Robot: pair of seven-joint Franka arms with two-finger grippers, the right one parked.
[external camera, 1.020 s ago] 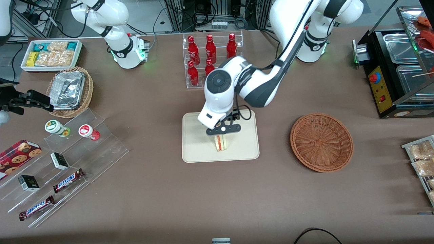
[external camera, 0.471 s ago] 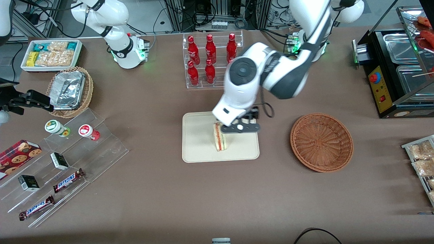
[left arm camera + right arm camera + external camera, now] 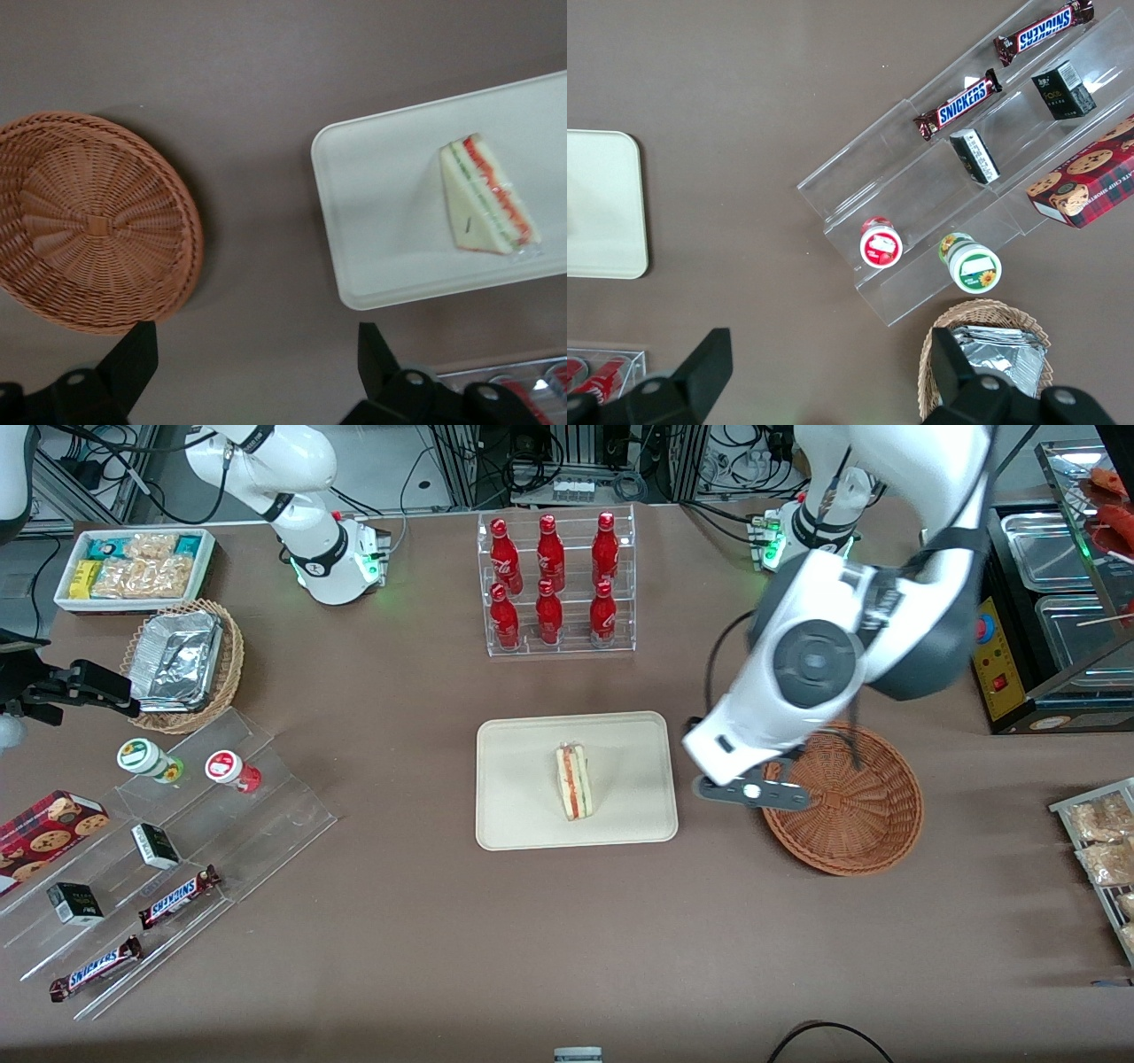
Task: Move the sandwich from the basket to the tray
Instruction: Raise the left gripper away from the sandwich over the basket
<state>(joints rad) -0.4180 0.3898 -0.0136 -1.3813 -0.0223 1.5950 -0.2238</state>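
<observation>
The sandwich [image 3: 574, 782], a pale wedge with red and green filling in clear wrap, lies in the middle of the cream tray [image 3: 523, 815]. It also shows in the left wrist view [image 3: 485, 197] on the tray [image 3: 381, 221]. The reddish-brown wicker basket [image 3: 864, 815] stands empty beside the tray, toward the working arm's end; the left wrist view shows it too [image 3: 89, 221]. My left gripper [image 3: 751, 792] is open and empty, raised above the table between the tray and the basket's rim. Its two dark fingers [image 3: 133, 359] stand wide apart.
A clear rack of red bottles [image 3: 554, 584] stands farther from the front camera than the tray. Acrylic steps with snack bars and cups [image 3: 168, 850], a foil-tray basket [image 3: 182, 664] and a white snack bin [image 3: 133, 567] lie toward the parked arm's end. A black appliance [image 3: 1036, 620] stands by the basket.
My gripper moved away from the sandwich, which stays on the tray. The arm rose and swung away from the tray to above the basket's rim.
</observation>
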